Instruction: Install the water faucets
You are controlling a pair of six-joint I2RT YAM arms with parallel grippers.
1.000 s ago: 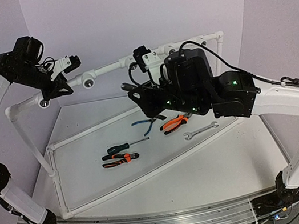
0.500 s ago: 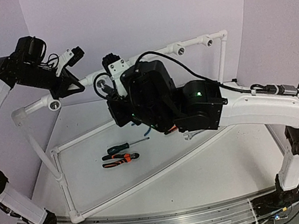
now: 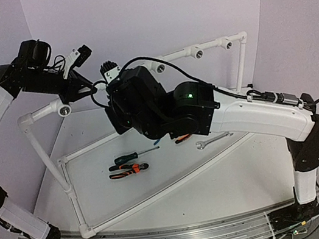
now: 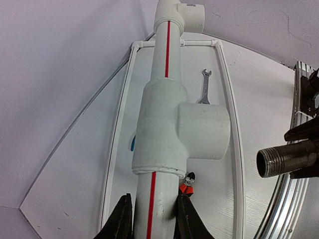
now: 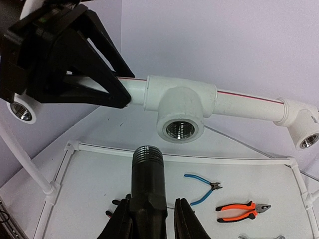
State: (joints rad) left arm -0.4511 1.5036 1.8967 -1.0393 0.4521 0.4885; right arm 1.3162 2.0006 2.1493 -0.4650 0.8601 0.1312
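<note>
Left gripper is clamped on the white pipe, right beside the tee fitting. Right gripper pinches the dark faucet between its 2 fingers, threaded end up, just below the tee's threaded opening, near but not touching. Orange pliers lie on the table.

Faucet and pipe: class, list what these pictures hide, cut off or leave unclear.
1. Right wrist view: the faucet shows only threaded end and body; the bottom edge and the right claw cut off spout and lever.
2. Top view: the right arm hides the faucet and the tee it faces.
3. Left wrist view: the tee opens sideways, threads unseen; the bottom edge cuts off the left claw on the pipe.
</note>
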